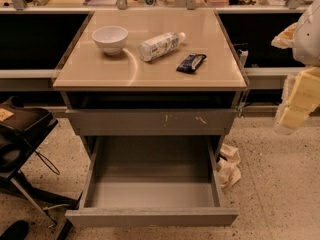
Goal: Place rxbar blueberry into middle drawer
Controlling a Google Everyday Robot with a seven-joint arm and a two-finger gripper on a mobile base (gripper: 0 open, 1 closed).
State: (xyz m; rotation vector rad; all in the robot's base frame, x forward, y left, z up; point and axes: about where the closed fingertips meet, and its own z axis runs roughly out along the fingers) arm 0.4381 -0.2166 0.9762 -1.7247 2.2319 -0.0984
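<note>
The rxbar blueberry [191, 62], a small flat bar in a dark wrapper with pale print, lies on the tan countertop [100, 69] towards its right side. Below it the middle drawer [152, 184] is pulled out wide, and its smooth grey floor is bare. My gripper [295, 104], with yellowish pads, hangs at the far right of the view. It is beside the cabinet well above countertop height, well apart from the bar and holding nothing that I can see.
A white bowl [110, 38] and a white plastic bottle [160, 45] lying on its side share the countertop. Under the top is a grey drawer front with pale scratches [150, 121]. A black chair [20, 134] stands at the left. Crumpled paper [229, 166] lies on the floor to the right of the drawer.
</note>
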